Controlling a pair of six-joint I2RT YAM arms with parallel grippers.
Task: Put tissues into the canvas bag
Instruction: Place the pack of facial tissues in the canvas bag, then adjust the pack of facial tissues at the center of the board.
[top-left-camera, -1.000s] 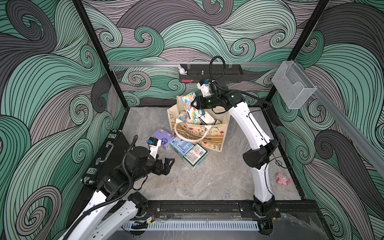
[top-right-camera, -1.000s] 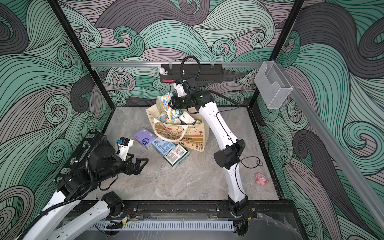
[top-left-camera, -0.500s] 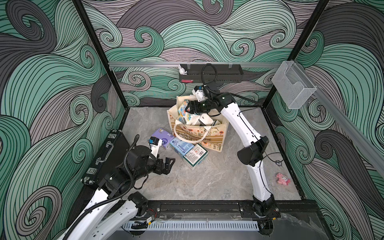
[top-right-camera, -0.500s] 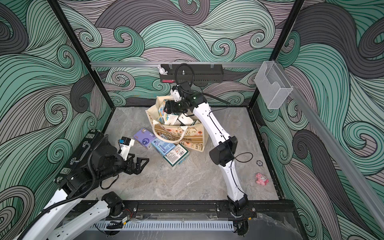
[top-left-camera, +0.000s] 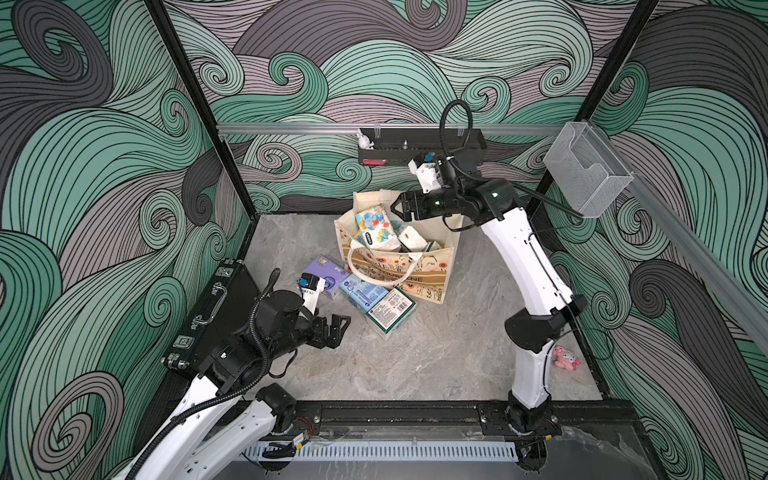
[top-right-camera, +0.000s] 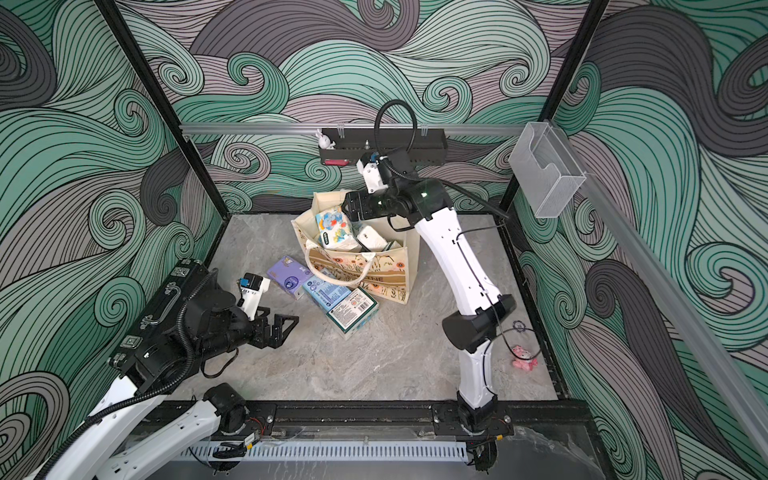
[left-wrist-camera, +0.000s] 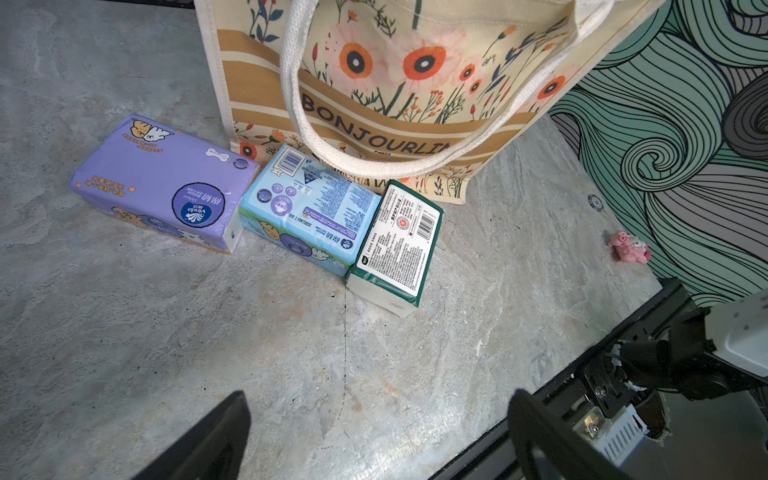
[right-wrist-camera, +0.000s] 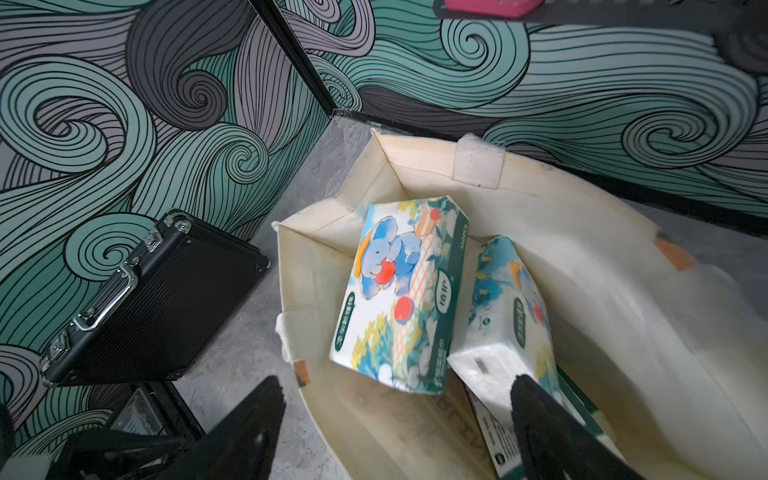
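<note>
**Next pack: mind the handle**

The left fingers (left-wrist-camera: 208, 444) hover spread wide and empty over the grey stone bench (top-left-camera: 415, 365). Just beyond lie a purple plastic-wrapped tissue pack (left-wrist-camera: 162, 187), a light blue pack (left-wrist-camera: 307, 212) and a green-white barcode pack (left-wrist-camera: 399, 245), side by side against the front of the cream flower-print canvas bag (left-wrist-camera: 415, 83). Its white handle loop drapes onto the blue pack, so an outer pack looks the safer pick, pinched across its short width. Farther off, the right fingers (right-wrist-camera: 249, 424) stand apart above the bag's mouth, where a white elephant-print pack (right-wrist-camera: 403, 286) rests. That arm should probably clear first.
</note>
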